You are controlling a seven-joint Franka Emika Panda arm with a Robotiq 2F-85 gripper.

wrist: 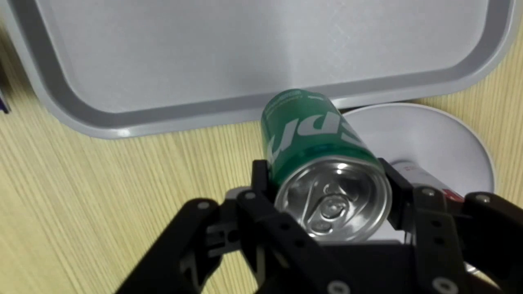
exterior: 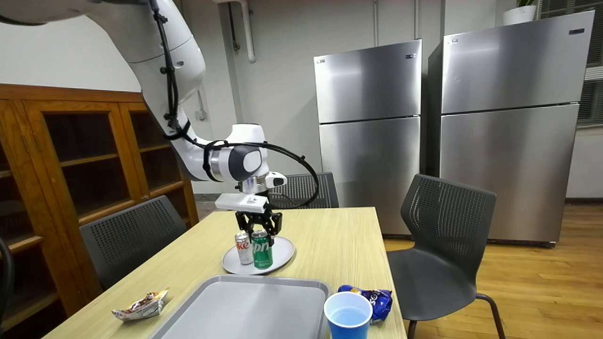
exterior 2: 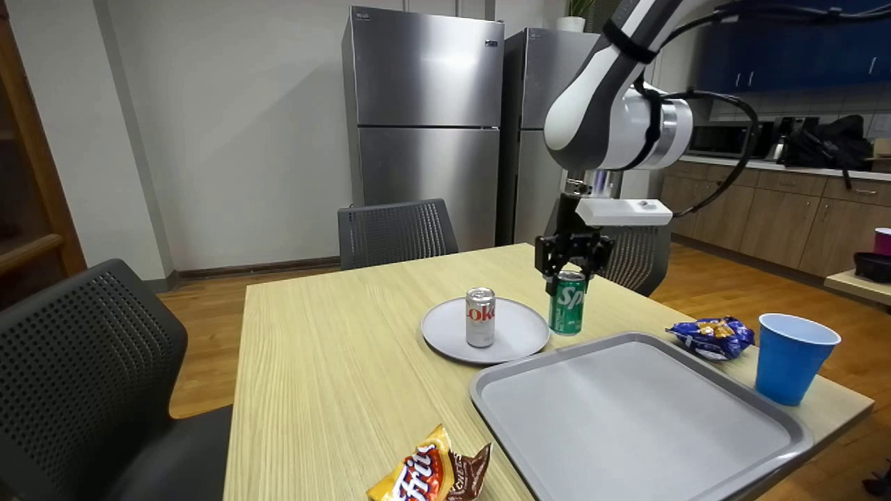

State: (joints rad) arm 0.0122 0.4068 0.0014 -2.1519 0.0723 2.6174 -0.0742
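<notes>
In an exterior view, a green Sprite can (exterior: 262, 255) is gripped in the pincer (exterior: 261, 239), which is closed only to can width. In an exterior view, a silver Coke can (exterior 2: 480, 317) on a plate (exterior 2: 521, 325) is shown beside the pincer. In the wrist view, the Sprite can is clasped near its top, its base close to a grey tray (wrist: 253, 53) below; it could be tilted by a knock against that rim, and the Coke can toppled by a sideways swing.

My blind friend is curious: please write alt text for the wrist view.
Black jaws grip a green can, seen from above. A gray tray spans the top; at right, a gray plate bears a second can, mostly hidden. Tray and plate rest on a pale table.
</notes>
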